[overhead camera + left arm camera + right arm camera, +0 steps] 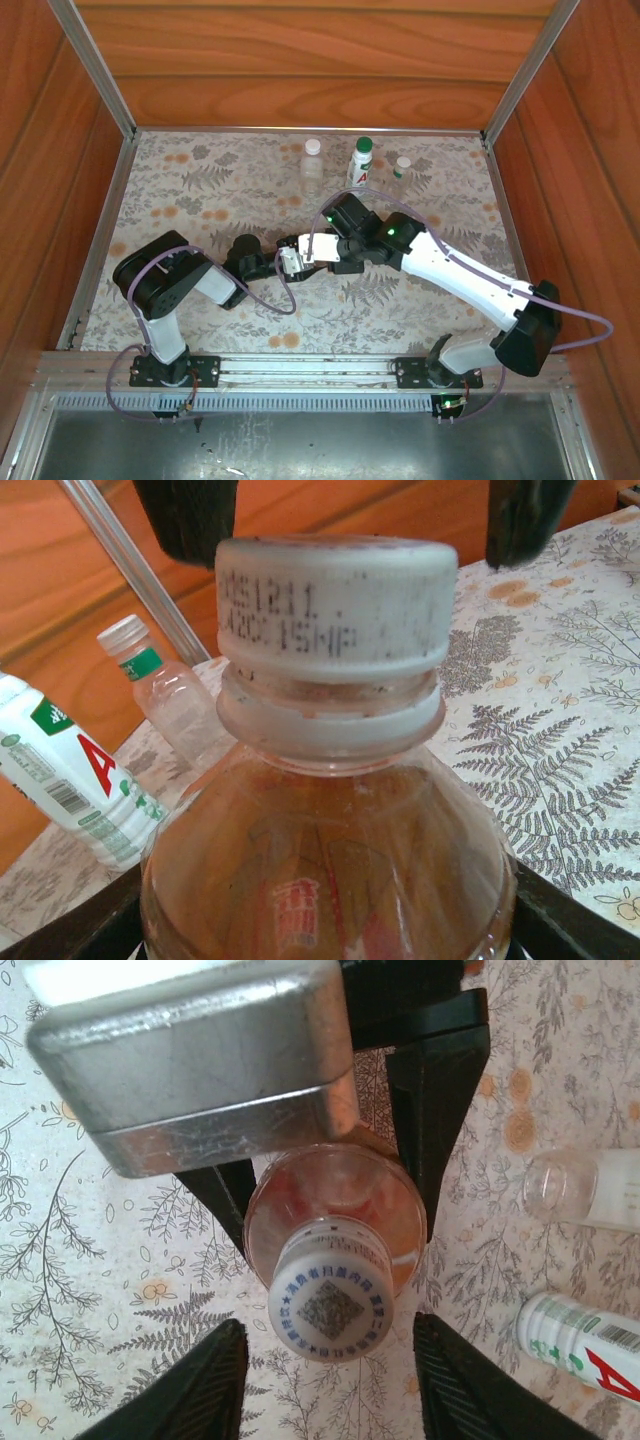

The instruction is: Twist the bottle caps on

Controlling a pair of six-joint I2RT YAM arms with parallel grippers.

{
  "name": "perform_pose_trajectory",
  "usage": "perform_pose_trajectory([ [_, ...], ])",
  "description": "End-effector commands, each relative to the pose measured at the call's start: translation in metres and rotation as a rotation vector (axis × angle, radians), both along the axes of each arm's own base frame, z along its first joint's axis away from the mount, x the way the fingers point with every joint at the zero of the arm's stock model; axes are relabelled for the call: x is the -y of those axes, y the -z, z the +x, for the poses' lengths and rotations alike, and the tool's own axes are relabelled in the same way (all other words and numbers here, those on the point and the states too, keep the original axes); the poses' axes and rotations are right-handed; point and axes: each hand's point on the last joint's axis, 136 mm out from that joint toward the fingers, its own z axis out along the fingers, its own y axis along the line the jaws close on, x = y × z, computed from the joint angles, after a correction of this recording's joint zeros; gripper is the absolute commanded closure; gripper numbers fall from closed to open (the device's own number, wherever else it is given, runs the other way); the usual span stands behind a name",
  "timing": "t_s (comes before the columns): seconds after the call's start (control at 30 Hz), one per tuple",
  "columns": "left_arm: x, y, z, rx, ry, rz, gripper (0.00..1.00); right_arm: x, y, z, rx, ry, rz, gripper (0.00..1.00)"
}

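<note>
So, closest to the arm bases, the left gripper [320, 925] is clamped on the body of the amber plastic bottle with the red label [330, 870], holding it tipped just above the fern-print table [200, 200]. The round white plastic screw cap [335, 605] sits on the neck and looks level.

The right gripper [330, 1335] is spread around that cap, fingers [205, 1385] at roughly 8 and 4 o'clock of it with a gap on each side, so it isn't gripping.

My take: centre the cap between the pads, pinch on the side wall and not the rim, then twist around the bottle's own axis while the left one keeps the body from spinning.

Out at 12 o'clock stand a clear plastic bottle [313, 168], a white plastic bottle with a dark green cap [360, 160] and a smaller clear bottle [402, 168], all looking capped.
</note>
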Motion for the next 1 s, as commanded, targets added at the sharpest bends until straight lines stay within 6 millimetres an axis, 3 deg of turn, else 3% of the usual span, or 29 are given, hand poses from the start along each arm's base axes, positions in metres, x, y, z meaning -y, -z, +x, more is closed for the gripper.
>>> perform_pose_trajectory([
  [0.0, 0.0, 0.016, -0.013, -0.04, 0.041, 0.045, 0.35, -0.01, -0.008, -0.005, 0.021, -0.107, 0.0, 0.55],
  [0.43, 0.001, 0.017, -0.012, -0.06, 0.04, 0.042, 0.35, -0.014, 0.001, -0.005, -0.016, -0.066, 0.018, 0.67],
  [0.57, 0.001, 0.017, -0.011, -0.059, 0.033, 0.041, 0.35, -0.016, -0.002, -0.001, -0.045, 0.048, 0.07, 0.78],
  [0.63, 0.001, 0.016, -0.008, -0.06, 0.018, 0.038, 0.35, -0.02, -0.007, 0.004, -0.082, 0.166, 0.139, 0.88],
  [0.8, 0.0, 0.016, -0.002, -0.052, -0.013, 0.043, 0.35, -0.028, -0.011, 0.027, -0.272, 0.743, 0.391, 0.92],
  [0.93, -0.001, 0.018, -0.001, -0.047, -0.024, 0.05, 0.35, -0.03, 0.002, 0.026, -0.534, 1.257, 0.502, 0.94],
  [0.97, -0.001, 0.019, -0.001, -0.048, -0.023, 0.051, 0.35, -0.033, 0.005, 0.024, -0.584, 1.313, 0.507, 0.94],
])
